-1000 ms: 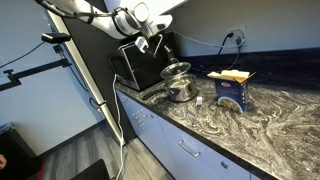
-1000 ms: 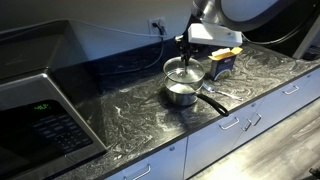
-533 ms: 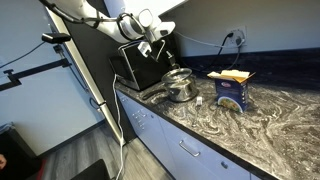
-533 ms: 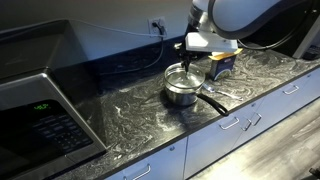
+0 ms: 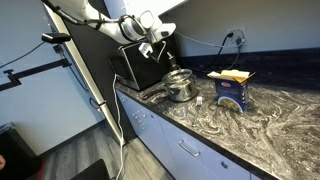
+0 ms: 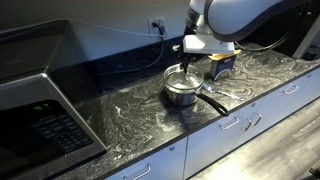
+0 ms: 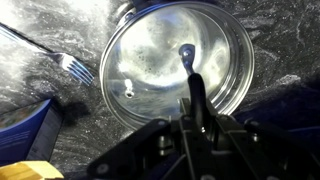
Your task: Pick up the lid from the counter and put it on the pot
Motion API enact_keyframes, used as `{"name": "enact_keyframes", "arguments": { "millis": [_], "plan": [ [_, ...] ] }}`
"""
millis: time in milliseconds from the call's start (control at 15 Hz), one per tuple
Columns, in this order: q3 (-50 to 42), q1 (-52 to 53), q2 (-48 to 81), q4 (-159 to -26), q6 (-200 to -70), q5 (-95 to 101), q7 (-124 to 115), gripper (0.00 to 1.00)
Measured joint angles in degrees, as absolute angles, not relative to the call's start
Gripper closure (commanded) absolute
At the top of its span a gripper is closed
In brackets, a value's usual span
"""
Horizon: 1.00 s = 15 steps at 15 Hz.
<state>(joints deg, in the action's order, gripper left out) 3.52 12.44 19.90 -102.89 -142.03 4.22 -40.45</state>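
Marbled counter [image 6: 130,112]: lid [image 6: 184,73] now lower over pot [image 6: 180,97] (fingers [image 7: 198,104] seemingly gripping).

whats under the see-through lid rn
Under the round, see-through, silver-rimmed lid sits the small shiny steel pot, its shiny inside showing through the glass. The counter beneath the pot is hidden.

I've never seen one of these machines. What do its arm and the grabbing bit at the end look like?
The arm is glossy white, built from fat rounded segments with darker bands at the joints. The end effector is black and boxy, narrowing to slim dark fingers. No markings are readable.
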Motion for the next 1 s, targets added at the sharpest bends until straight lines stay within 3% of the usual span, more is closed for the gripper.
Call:
{"name": "enact_keyframes", "arguments": {
  "millis": [1000],
  "plan": [
    [2.13,13.28,23.58,-100.36,-142.03,4.22,-40.57,0.96]
  ]
}}
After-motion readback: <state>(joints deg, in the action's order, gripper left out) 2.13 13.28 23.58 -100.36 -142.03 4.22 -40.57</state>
